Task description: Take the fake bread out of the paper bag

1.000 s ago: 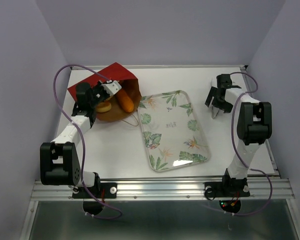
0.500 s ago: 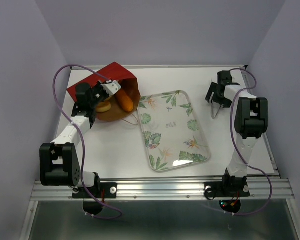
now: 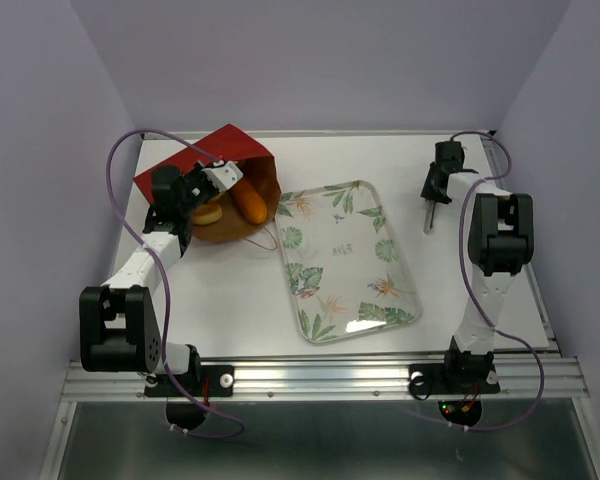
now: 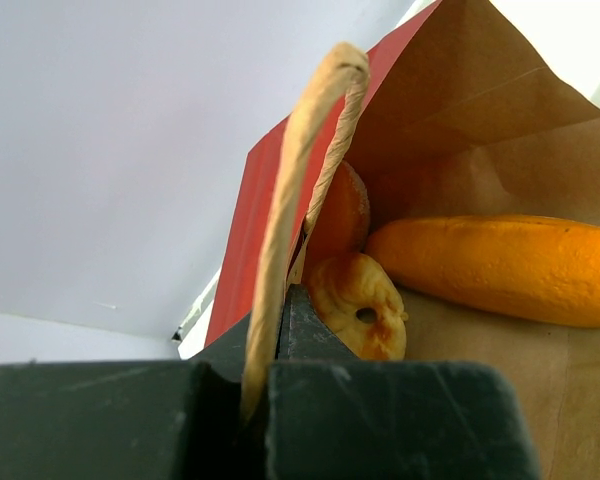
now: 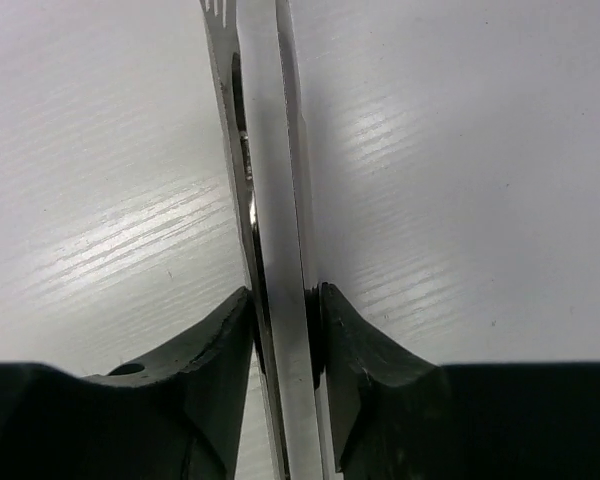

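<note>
Fake bread in the paper bag, upper left of the overhead frame, with my left claw on the handle.

The fake bread lies inside the open mouth of the paper bag. My left wrist view shows 3 pieces on the brown inside: a long loaf on the right, a round bun with a small hole touching its left end, and 1 more orange piece behind that bun. The bag lies on its side on the table, mouth toward the leaf-patterned tray just beside it. My left claw is clenched on the bag's twine handle. At the upper right, well apart from the bag, my right claw is grasping thin metal tongs, both fingers pressed against the blades.
</note>
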Robot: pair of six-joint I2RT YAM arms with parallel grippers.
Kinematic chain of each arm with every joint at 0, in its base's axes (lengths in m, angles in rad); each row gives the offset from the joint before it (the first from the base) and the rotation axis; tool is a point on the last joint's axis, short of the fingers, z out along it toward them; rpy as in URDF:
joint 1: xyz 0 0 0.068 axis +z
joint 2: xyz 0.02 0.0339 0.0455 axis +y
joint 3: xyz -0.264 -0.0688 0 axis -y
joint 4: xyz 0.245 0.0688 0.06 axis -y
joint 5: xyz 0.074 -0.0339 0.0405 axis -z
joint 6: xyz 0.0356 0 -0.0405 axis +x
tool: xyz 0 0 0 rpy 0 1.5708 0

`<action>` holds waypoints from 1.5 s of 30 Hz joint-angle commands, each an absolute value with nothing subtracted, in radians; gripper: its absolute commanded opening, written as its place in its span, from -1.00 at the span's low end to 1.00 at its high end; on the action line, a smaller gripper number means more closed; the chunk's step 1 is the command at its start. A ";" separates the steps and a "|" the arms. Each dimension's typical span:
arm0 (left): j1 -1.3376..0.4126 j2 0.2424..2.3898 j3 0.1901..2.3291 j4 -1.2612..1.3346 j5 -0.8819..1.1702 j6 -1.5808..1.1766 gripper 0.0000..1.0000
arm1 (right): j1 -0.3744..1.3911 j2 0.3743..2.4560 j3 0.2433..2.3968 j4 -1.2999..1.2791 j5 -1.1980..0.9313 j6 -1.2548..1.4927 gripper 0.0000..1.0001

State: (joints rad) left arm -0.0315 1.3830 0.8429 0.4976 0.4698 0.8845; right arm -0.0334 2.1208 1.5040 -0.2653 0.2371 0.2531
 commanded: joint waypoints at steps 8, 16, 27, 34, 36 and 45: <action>-0.031 1.304 0.842 0.583 0.469 0.865 -1.00 | -0.049 1.838 1.411 -0.287 0.054 0.212 -0.36; -0.031 1.281 0.830 0.584 0.483 0.844 -1.00 | -0.049 1.657 1.358 -0.416 -0.358 0.213 -0.28; -0.031 1.258 0.825 0.584 0.497 0.825 -1.00 | 0.087 1.474 1.293 -0.466 -0.680 0.230 0.09; -0.031 1.243 0.810 0.584 0.509 0.816 -1.00 | 0.329 1.508 1.356 -0.567 -0.551 0.160 0.11; -0.031 1.241 0.808 0.583 0.511 0.816 -1.00 | 0.371 1.528 1.390 -0.578 -0.513 0.152 0.11; -0.032 1.235 0.805 0.583 0.511 0.796 -1.00 | 0.626 1.621 1.561 -0.615 -0.341 0.090 0.11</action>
